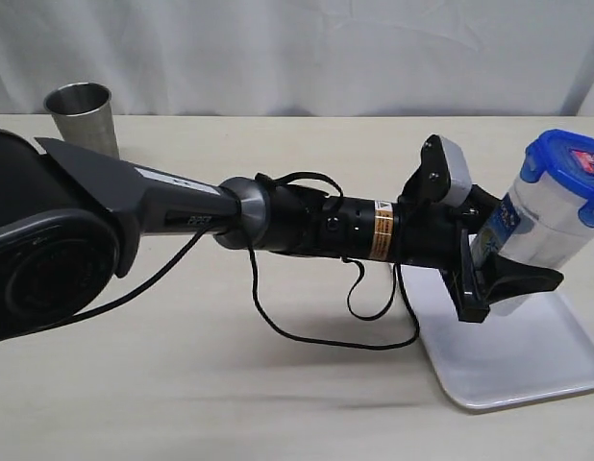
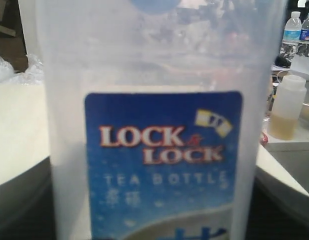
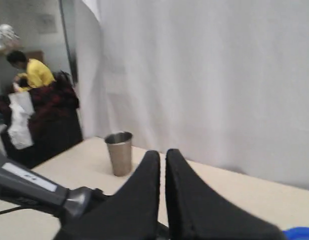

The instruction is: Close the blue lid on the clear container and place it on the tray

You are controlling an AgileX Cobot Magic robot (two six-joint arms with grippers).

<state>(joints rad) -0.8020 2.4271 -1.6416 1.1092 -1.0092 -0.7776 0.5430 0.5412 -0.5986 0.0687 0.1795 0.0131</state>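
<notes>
Nearest me, at the lower right of the exterior view, the tray [image 1: 528, 370] lies flat on the table [image 1: 230, 394]. Just above its upper-left corner, my left gripper [image 1: 501, 264], reaching across from the left edge of the frame, is clamped around the clear container [image 1: 552, 226]. The container is tilted with its top toward the upper right, and I cannot tell whether its base touches the tray. The blue lid [image 1: 569, 173] sits on its mouth. The left wrist camera is filled by the container's wall and its blue label [image 2: 162, 165]. My right gripper [image 3: 163, 155] has its fingers pressed together with nothing between them. Farther back, a steel cup [image 1: 83, 117] stands upright at the upper left, before the white curtain [image 1: 278, 48].
</notes>
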